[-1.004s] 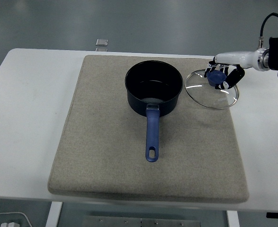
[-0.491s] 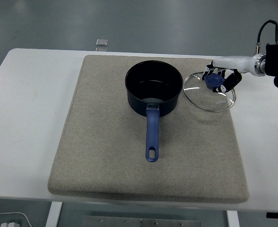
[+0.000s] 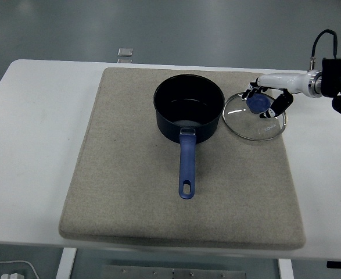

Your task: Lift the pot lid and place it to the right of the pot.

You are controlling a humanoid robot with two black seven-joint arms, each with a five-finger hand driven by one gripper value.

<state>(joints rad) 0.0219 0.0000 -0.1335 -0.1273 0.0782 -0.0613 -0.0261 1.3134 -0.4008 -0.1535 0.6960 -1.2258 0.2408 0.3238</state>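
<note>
A dark blue pot point(image 3: 189, 107) with a blue handle point(image 3: 186, 165) pointing at the near edge stands uncovered on the beige mat point(image 3: 158, 203). The glass lid point(image 3: 248, 123) with its blue knob point(image 3: 257, 104) lies flat on the mat just right of the pot. My right hand point(image 3: 263, 100) hovers over the knob, open, its fingers point(image 3: 276, 106) spread on either side of it without gripping it. The left arm does not show.
The mat covers most of the white table point(image 3: 31, 145). A small metallic object point(image 3: 125, 53) sits at the table's far edge. The lid's right rim lies near the mat's right border.
The lid has shifted slightly left and settled flat on the mat. My right hand has let go of the knob, and its fingers have opened and come down a little.
</note>
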